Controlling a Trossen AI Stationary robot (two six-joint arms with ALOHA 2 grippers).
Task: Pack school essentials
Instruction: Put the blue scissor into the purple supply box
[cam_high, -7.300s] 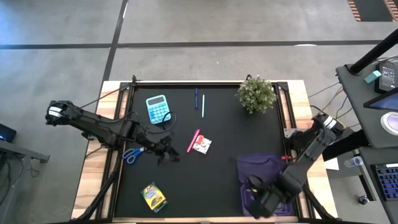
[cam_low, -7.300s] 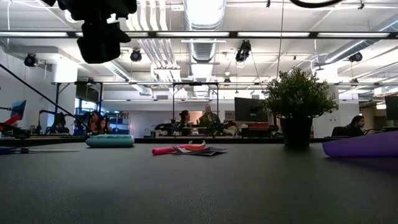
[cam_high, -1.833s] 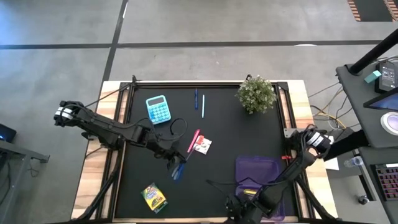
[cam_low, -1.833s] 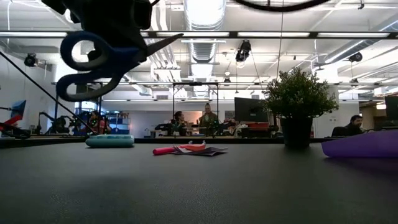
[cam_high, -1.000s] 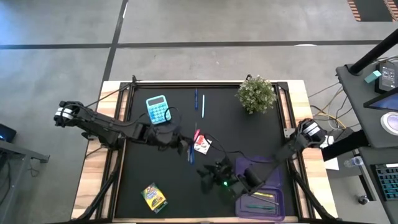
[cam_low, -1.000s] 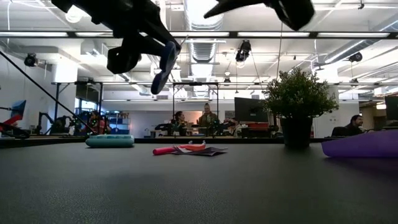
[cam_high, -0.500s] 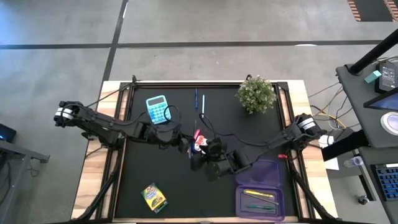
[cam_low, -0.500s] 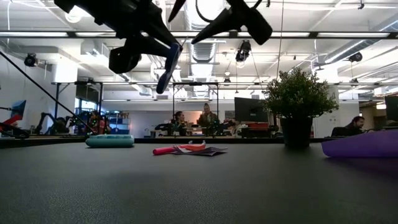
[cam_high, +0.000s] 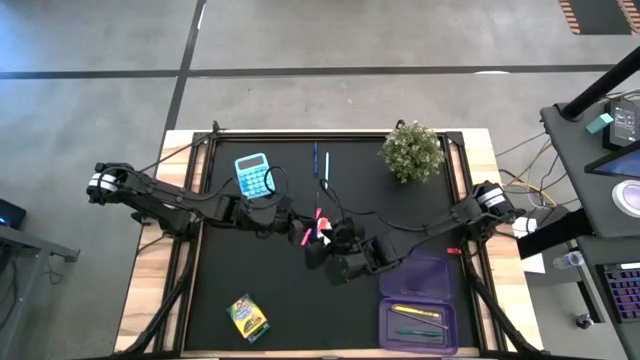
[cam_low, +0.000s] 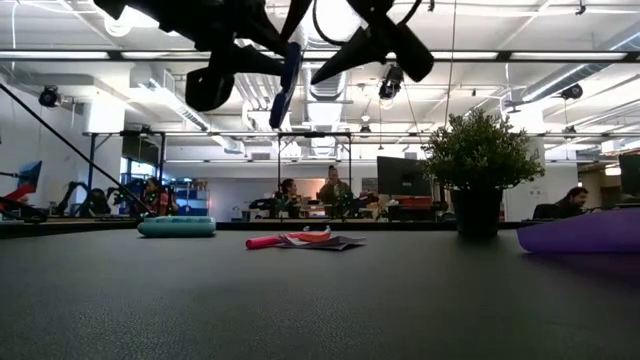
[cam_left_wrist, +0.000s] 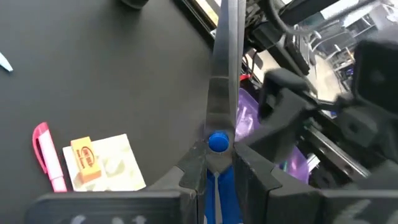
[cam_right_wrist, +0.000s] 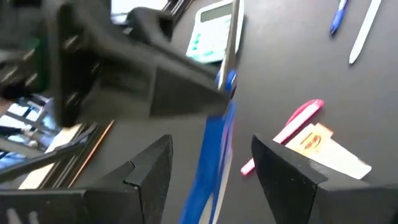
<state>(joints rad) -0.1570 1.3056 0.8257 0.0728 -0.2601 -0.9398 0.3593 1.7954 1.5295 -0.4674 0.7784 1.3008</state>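
From above, my left end effector (cam_high: 293, 228) grips the blue-handled scissors (cam_high: 312, 250) mid-worktop, meeting my right end effector (cam_high: 325, 262). Left wrist: blades point away from the right arm. Right wrist: fingers (cam_right_wrist: 287, 171) spread around the handles; next, I judge, close and take over.

A large open robotics lab or workshop: exposed ceiling ducts (cam_low: 320, 25) and strip lights overhead, people seated at monitors (cam_low: 400, 178) across the room, grey concrete floor (cam_high: 100, 60) with taped lines around a black-topped table (cam_high: 240, 270) on a metal frame.
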